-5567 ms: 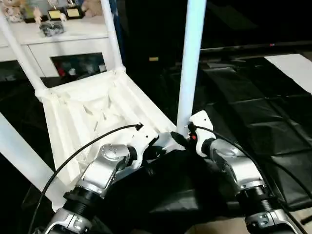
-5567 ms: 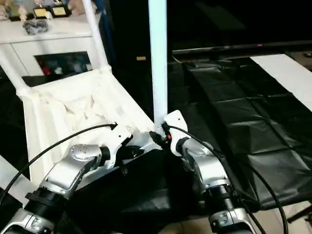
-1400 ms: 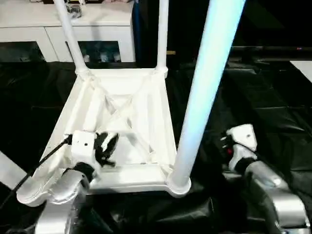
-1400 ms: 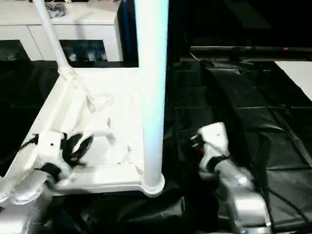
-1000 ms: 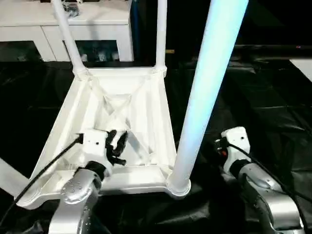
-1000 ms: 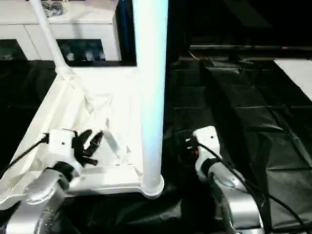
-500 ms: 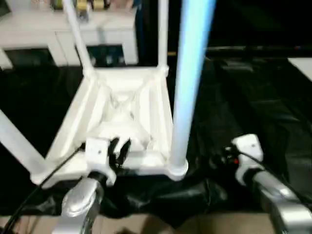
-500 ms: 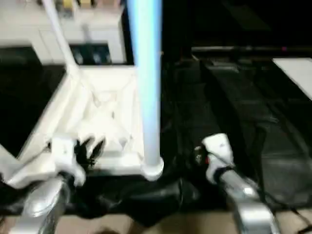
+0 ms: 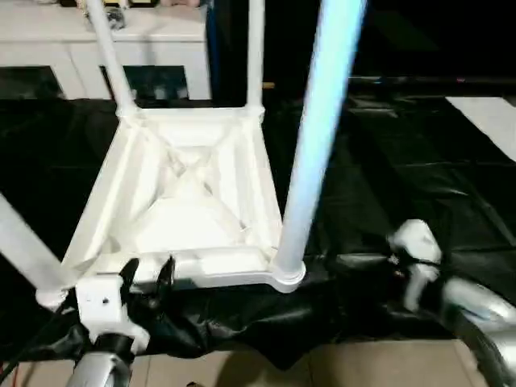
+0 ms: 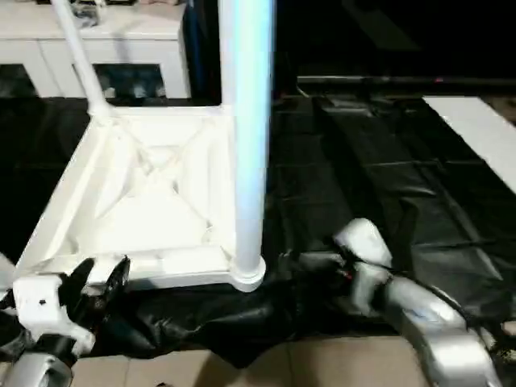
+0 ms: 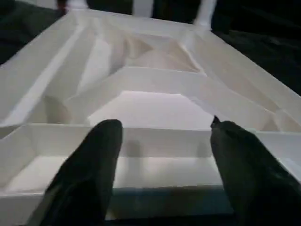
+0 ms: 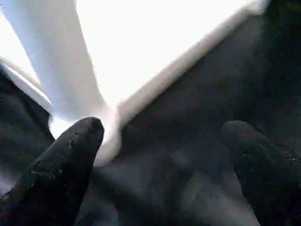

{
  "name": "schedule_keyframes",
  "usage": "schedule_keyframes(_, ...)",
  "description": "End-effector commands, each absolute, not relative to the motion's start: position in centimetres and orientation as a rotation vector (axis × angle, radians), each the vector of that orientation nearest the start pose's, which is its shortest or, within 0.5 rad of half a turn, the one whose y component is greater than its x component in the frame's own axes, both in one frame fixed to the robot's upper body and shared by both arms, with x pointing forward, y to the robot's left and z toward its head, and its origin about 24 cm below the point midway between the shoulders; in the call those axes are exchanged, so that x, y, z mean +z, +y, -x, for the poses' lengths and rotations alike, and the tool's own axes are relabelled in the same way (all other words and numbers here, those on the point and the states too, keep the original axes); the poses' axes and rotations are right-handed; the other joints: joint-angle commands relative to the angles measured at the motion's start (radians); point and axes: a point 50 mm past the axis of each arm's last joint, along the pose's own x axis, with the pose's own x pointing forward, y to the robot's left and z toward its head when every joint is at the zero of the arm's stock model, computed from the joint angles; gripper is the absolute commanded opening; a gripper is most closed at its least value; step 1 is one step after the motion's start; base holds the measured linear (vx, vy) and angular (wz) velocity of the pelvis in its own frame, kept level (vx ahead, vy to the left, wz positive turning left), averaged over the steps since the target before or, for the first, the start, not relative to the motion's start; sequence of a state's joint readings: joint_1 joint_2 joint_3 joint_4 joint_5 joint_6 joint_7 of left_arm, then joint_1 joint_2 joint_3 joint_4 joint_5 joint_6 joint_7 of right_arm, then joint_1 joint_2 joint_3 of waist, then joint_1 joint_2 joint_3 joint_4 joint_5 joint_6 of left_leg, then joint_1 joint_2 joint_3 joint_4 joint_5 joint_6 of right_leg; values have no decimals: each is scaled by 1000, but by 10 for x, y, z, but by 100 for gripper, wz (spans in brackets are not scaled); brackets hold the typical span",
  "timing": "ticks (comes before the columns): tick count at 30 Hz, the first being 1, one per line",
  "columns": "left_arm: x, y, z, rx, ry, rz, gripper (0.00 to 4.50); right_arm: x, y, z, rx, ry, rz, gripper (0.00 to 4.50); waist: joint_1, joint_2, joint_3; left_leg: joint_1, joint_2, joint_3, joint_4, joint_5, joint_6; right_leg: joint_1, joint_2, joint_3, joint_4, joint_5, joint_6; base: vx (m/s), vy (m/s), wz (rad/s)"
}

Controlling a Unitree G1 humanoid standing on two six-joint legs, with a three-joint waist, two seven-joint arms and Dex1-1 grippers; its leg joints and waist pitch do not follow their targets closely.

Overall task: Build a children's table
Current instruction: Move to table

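The children's table lies upside down on a black sheet, its ribbed white underside [image 9: 189,205] facing up. Legs stand in its corner sockets: two far ones [image 9: 107,48], one at the near left [image 9: 20,242], and the near right leg [image 9: 322,121] rising past the picture's top. My left gripper [image 9: 148,268] hovers just in front of the tabletop's near rim [image 11: 155,141], open, with nothing between its fingers [image 11: 101,141]. My right gripper [image 10: 302,262] sits low to the right of the near right leg's socket [image 10: 246,278], open and apart from it, fingers [image 12: 70,150] spread over the sheet.
A white cabinet [image 9: 153,48] with glass doors stands behind the table. The crumpled black sheet [image 9: 403,161] covers the floor to the right. Bare tan floor [image 9: 322,363] shows along the near edge. A white panel [image 9: 492,121] lies at the far right.
My left gripper has drawn back from over the tabletop's underside to in front of its near rim, fingers spreading wider. The right gripper has risen slightly beside the socket. The head view also shifted.
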State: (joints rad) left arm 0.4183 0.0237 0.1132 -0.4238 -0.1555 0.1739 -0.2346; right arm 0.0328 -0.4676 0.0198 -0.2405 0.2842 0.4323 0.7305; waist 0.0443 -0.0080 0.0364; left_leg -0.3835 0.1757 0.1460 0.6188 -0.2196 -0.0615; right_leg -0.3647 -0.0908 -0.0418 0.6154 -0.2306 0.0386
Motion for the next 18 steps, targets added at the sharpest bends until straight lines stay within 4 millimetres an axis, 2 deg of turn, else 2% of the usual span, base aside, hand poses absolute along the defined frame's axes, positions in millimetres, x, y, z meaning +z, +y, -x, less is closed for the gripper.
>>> schedule_keyframes(1,47,188,-172,-42,113,85,360,64,-181,-230,794,297,125,450,5,3,-26,19,52,-10,-102,-292,6,-2,-40,38,-103,-298,-125,0,0,0)
schedule_keyframes(2,51,188,-175,-58,100,69,360,62,-179,-230,797,299,135,450,12,-6,-26,18,53,-8,-104,-287,4,1,-39,38,-98,-268,-126,0,0,0)
schedule_keyframes(3,59,187,-183,-80,60,30,360,54,-177,-235,752,327,186,450,15,-6,-31,14,53,-10,-105,-251,0,8,-37,36,-89,-207,-128,0,0,0)
schedule_keyframes(4,61,186,-185,-93,54,31,360,51,-177,-236,731,344,187,450,19,-4,-39,14,50,-9,-101,-183,-3,13,-34,33,-79,-107,-135,0,0,0)
schedule_keyframes(5,62,186,-187,-99,46,14,360,50,-176,-239,708,332,171,450,18,0,-38,13,49,-9,-101,-175,-3,13,-33,33,-75,-75,-141,0,0,0)
schedule_keyframes(6,63,185,-187,-109,36,8,360,50,-176,-239,690,316,164,450,17,-4,-37,10,48,-8,-101,-172,-4,17,-34,32,-72,-35,-145,0,0,0)
schedule_keyframes(7,61,184,-187,-110,53,12,360,48,-177,-240,662,311,153,450,15,-2,-40,7,45,-7,-99,-165,4,23,-37,34,-68,-5,-148,0,0,0)
schedule_keyframes(8,60,184,-186,-111,56,12,360,48,-176,-241,649,305,142,450,17,-2,-42,5,41,-1,-94,-158,23,24,-44,38,-70,8,-152,0,0,0)
schedule_keyframes(9,59,182,-185,-114,60,19,360,47,-176,-241,642,296,153,450,20,-6,-45,-6,30,11,-82,-132,95,33,-68,51,-78,25,-169,0,0,0)
schedule_keyframes(10,58,181,-184,-114,57,18,360,47,-174,-240,649,288,178,450,39,-19,-40,-76,2,-23,-77,-87,238,84,-114,19,-92,33,-155,0,0,0)
schedule_keyframes(11,58,181,-184,-114,57,18,360,47,-174,-240,649,288,178,450,41,-3,-57,-74,-8,-22,-47,-35,299,99,-150,18,-102,66,-142,0,0,0)
schedule_keyframes(12,58,180,-183,-112,55,15,360,47,-174,-239,653,287,190,450,43,-10,-53,-90,2,-53,19,7,378,105,-243,35,-138,39,-141,1,86,44)
schedule_keyframes(13,57,180,-183,-113,54,-9,360,46,-172,-238,668,280,209,450,43,-10,-50,-98,13,-64,41,14,382,110,-278,42,-157,-4,-152,1,86,44)
schedule_keyframes(14,59,180,-183,-109,33,-78,360,45,-173,-236,675,281,216,450,38,-5,-36,-113,30,-87,56,11,368,123,-310,29,-181,-90,-170,8,135,52)
schedule_keyframes(15,60,180,-183,-108,21,-106,360,44,-173,-236,674,283,215,450,36,33,-15,-58,23,-109,-51,-10,343,113,-149,-80,-149,-225,-199,22,147,53)
schedule_keyframes(16,60,180,-183,-105,19,-104,360,43,-175,-236,664,288,209,450,-13,63,-5,12,-7,-153,-117,-100,363,61,67,-133,10,-275,-173,22,147,53)
schedule_keyframes(17,60,180,-183,-103,20,-100,360,42,-177,-237,657,291,204,450,-13,72,-13,27,8,-172,-119,-183,296,45,73,-110,56,-237,-159,5,122,64)
schedule_keyframes(18,60,181,-183,-99,24,-96,360,42,-182,-238,634,292,207,450,-6,78,-20,32,42,-249,-126,-225,135,25,59,-60,71,-153,-126,-25,91,65)
